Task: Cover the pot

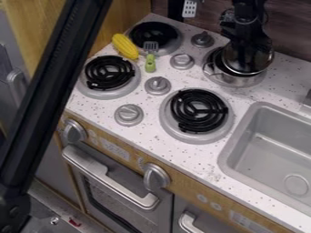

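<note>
We locate the fingers [248, 52] above the pot [236, 82]; whether spread or closed, we cannot tell. Beneath them sits the tilted lid [265, 58]. Front-panel print [115, 149]: illegible to us.

Speckled countertop [182, 155], burners [197, 110], knobs [157, 85], corn [124, 46], utensil [150, 63], pot [237, 82]

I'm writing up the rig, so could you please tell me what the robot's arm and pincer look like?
The pincer is black, and the arm just above it is black too; I can make out no markings on either. A long, straight black bar with a lengthwise ridge crosses the left side, but I cannot tell whether it belongs to the robot.
</note>
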`<state>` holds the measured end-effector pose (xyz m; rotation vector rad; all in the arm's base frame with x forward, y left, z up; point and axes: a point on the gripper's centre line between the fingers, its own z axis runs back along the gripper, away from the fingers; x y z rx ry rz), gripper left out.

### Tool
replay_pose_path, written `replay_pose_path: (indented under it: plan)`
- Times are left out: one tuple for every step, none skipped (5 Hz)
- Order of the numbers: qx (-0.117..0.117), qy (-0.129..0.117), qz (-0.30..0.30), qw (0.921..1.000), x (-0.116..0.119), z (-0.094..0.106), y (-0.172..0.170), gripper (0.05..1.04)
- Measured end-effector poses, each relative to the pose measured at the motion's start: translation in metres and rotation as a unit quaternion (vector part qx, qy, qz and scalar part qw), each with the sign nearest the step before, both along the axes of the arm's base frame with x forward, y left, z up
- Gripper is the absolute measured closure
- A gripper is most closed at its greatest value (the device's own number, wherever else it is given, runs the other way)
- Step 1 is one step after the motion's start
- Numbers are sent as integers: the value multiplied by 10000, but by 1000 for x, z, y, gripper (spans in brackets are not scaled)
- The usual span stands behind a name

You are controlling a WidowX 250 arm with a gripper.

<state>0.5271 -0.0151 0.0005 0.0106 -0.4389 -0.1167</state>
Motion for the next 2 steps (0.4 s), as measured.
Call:
replay_pose_path:
  plan:
    - [84, 21, 111, 9999, 6, 0, 12, 822]
    - [142, 111, 178, 9997, 1, -3, 16, 768]
